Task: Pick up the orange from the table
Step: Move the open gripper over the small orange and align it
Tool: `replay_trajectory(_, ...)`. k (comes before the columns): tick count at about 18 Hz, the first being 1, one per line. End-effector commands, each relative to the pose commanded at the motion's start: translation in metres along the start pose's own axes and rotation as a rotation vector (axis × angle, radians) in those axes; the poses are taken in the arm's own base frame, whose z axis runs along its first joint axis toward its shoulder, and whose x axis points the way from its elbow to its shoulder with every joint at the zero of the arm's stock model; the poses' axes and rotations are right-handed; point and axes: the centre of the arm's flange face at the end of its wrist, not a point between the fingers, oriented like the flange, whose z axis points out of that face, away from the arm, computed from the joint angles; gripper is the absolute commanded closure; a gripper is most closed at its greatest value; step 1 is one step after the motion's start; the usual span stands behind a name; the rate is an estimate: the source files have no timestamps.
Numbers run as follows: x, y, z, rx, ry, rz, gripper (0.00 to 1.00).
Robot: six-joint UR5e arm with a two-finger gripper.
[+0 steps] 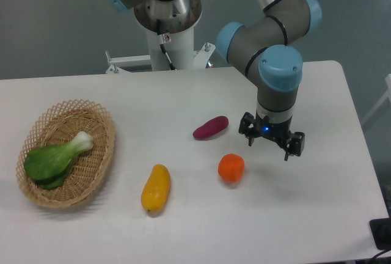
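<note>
The orange (231, 167) is small, round and bright, and it lies on the white table (317, 215) a little right of centre. My gripper (269, 146) hangs from the arm's wrist just to the right of the orange and slightly behind it, not touching it. Its two dark fingers (249, 137) stand apart with nothing between them, so it is open and empty. It points down toward the tabletop.
A purple oblong vegetable (211, 127) lies behind and left of the orange. A yellow-orange mango-shaped fruit (156, 188) lies to the orange's left. A wicker basket (36, 194) holding a green leafy vegetable (56, 157) stands at the far left. The robot base (166, 25) is at the back.
</note>
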Motion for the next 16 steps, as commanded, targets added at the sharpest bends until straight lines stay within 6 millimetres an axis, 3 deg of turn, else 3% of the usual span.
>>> replay_trajectory(16,0.013,-0.012,0.001,0.089,0.058,-0.051,0.00)
